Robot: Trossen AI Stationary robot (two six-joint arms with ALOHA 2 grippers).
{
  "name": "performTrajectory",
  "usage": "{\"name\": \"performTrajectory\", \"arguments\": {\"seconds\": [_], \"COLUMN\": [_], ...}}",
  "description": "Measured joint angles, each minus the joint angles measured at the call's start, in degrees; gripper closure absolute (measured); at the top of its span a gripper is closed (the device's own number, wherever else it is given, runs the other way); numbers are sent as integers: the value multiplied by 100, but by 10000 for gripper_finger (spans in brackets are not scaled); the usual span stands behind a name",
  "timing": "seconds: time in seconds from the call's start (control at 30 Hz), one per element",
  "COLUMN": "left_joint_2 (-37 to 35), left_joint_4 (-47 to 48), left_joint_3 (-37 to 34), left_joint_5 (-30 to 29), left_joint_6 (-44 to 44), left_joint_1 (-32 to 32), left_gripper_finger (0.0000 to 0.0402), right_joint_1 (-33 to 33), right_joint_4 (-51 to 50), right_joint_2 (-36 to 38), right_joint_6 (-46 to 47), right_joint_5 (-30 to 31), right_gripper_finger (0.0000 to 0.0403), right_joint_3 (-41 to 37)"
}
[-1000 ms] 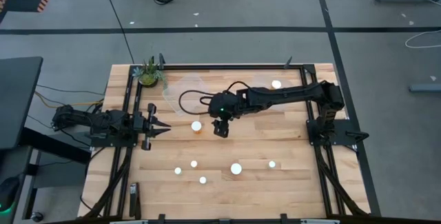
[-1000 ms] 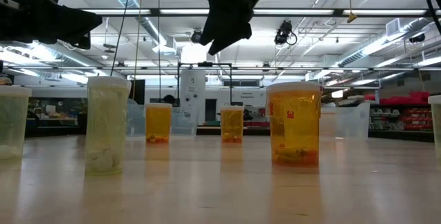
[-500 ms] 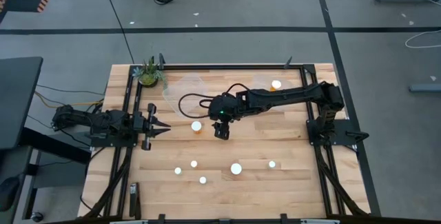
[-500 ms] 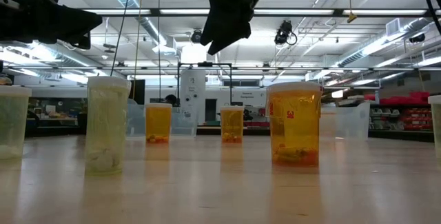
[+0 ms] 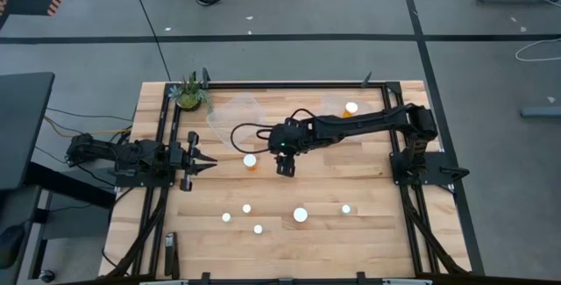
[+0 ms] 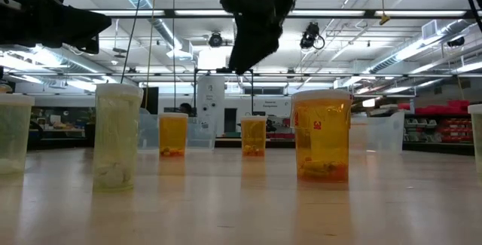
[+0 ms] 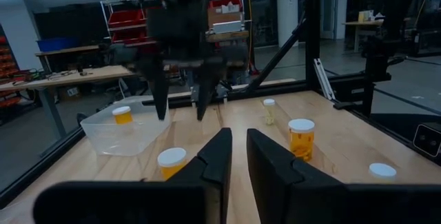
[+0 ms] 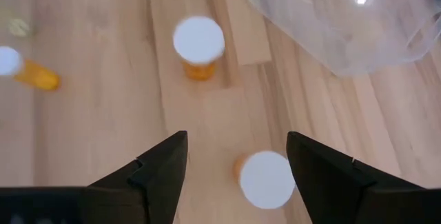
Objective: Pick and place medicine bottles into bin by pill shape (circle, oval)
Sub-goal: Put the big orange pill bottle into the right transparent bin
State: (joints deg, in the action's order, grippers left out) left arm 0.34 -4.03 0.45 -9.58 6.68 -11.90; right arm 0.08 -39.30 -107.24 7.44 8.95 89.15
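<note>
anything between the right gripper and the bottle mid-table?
Nothing visible. The right gripper hangs open above the table, just beside the nearest medicine bottle, with only bare wood and air between them. In the right wrist view that bottle shows between the open jaws, unobstructed. The left gripper waits slightly open at the left edge.

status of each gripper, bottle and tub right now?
left gripper: slightly open, empty, parked at the table's left edge.
right gripper: open, empty, above mid-table beside a bottle.
that bottle: upright, capped, free.
five front bottles: upright, capped.
right tub: holds one bottle.
left tub: looks empty.
</note>
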Motion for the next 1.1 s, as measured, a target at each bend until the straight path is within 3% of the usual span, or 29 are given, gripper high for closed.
{"name": "performTrajectory", "arguments": {"seconds": [0.27,0.6,1.1], "left_joint_2": [0,2,2], "left_joint_4": [2,1,-7], "left_joint_3": [-2,0,-1], "left_joint_5": [-2,-2,-2], "left_joint_6": [0,2,2], "left_joint_1": [0,-2,-2], "left_gripper_finger": [340,349,340], "right_joint_1": [-302,-473,-521], "right_joint_4": [279,388,534], "right_joint_2": [-13,-2,-332], "right_joint_6": [-332,-421,-363], "right_joint_5": [4,-37,-348], "right_gripper_finger": [140,72,70], "right_joint_3": [-560,-610,-613]}}
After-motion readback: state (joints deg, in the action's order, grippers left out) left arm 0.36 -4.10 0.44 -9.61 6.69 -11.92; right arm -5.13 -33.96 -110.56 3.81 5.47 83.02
